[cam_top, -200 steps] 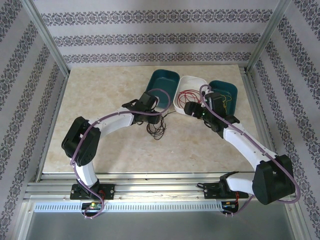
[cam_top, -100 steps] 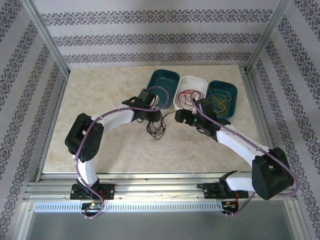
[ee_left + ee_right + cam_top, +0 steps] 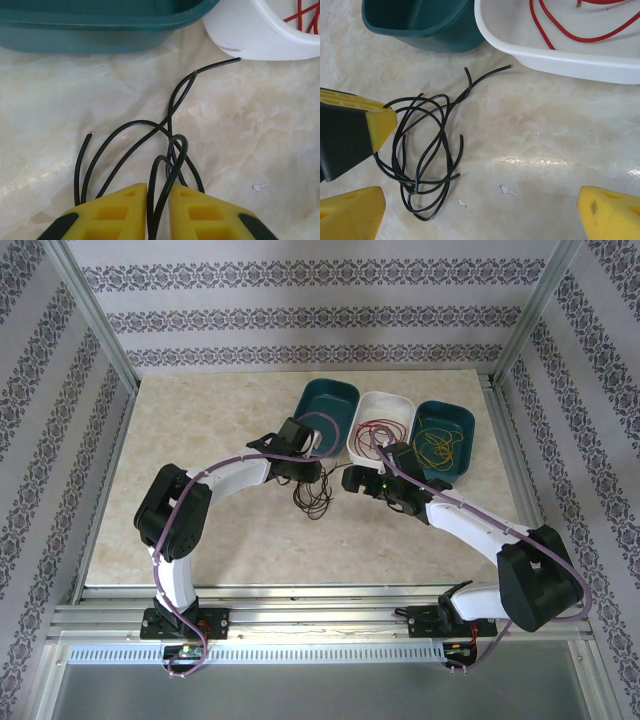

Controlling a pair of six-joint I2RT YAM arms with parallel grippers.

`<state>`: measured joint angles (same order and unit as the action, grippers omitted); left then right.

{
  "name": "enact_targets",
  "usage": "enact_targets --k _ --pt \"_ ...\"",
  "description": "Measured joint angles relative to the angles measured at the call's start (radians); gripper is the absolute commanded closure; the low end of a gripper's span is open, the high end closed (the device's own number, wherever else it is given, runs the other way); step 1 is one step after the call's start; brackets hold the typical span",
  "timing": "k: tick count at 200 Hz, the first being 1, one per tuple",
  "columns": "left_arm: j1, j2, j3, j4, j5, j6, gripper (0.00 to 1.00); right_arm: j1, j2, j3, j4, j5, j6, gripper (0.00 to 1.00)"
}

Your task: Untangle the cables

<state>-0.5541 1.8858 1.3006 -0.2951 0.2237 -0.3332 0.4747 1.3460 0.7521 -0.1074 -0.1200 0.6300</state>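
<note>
I see the black cables [image 3: 315, 502] lying in a loose, messy bunch on the table [image 3: 200, 440]. They are near the middle, just toward 6 o'clock from a row of three tubs. The left gripper [image 3: 157, 197] is down low at the bunch. Its two yellow fingers are pressed close together, and I can see them pinching a loop of black cable between them. From that pinch the black strands fan out toward 12 o'clock. One loose end points to 1 o'clock and stops just beside the white tub [image 3: 260, 35]. Another end lies off toward 9 o'clock. The right gripper [image 3: 480, 215] hangs over the table just at 3 o'clock from the bunch. Its jaws are spread very wide with nothing between them. In the right wrist view most of the black bunch lies toward 9 o'clock, with one yellow finger [image 3: 375, 122] of the left gripper resting at its edge. The red cables [image 3: 560, 25] lie curled inside the white tub, the middle one of the row. The yellow cables [image 3: 440, 448] lie in the blue-green tub on the right [image 3: 445, 415]. The blue-green tub on the left [image 3: 328, 405] sits at 12 o'clock from the left gripper. A few tiny white crumbs [image 3: 505, 190] lie on the table near the black bunch.
</note>
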Motion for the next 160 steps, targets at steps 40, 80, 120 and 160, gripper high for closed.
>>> enact_targets --k 40,80,120,160 --pt "0.0 0.0 0.0 0.008 0.009 -0.01 0.9 0.006 0.017 0.0 0.0 0.001 0.001 0.02" --pt "0.0 0.0 0.0 0.011 0.013 -0.016 0.92 0.013 0.039 0.0 0.001 0.0 0.004 0.02" --pt "0.0 -0.002 0.0 0.018 0.044 -0.021 0.87 0.013 0.062 0.0 0.001 0.0 0.005 0.02" --pt "0.0 -0.036 -0.035 0.039 0.124 -0.034 1.0 0.013 0.072 0.002 -0.001 0.006 0.02 0.02"
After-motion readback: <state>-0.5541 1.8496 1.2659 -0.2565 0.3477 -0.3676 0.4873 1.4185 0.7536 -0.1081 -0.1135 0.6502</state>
